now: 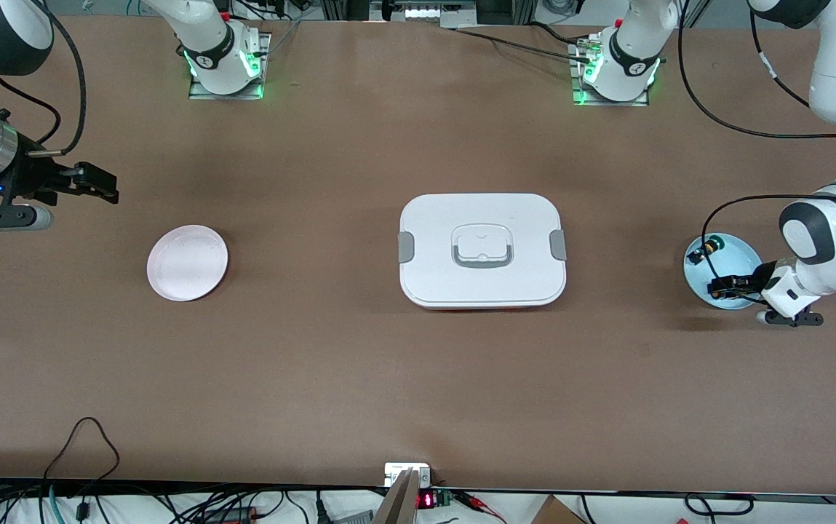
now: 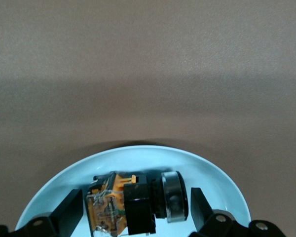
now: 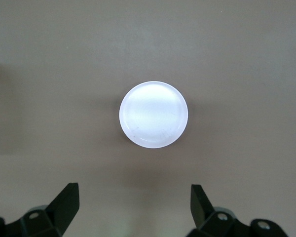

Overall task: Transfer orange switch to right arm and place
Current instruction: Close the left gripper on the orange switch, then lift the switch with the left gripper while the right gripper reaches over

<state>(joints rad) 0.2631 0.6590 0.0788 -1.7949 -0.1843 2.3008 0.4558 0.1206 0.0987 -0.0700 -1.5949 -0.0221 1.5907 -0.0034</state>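
The left tool (image 1: 725, 287) is down in the pale blue dish (image 1: 745, 256) at the left arm's end of the table (image 1: 418, 378). In the left wrist view its two black fingers (image 2: 69, 213) stand on either side of the orange switch (image 2: 119, 207), which lies on its side on the dish floor between them. A gap shows between each finger and the switch, so the tool is nearly fully open around the switch and has no firm hold that can be confirmed. The switch's tan-orange body sits toward one finger and its metal-ringed cap end toward the other. A second switch with a green cap (image 1: 711, 241) rests in the same dish, just beside the left tool. The right tool (image 1: 101, 183) hangs in the air at the right arm's end of the table, above bare table near the white plate (image 1: 188, 263). In the right wrist view its fingers (image 3: 64, 205) stand wide apart with nothing between them, and the white plate lies ahead of them. A white lidded container (image 1: 482, 250) with grey latches sits mid-table, well apart from both tools.
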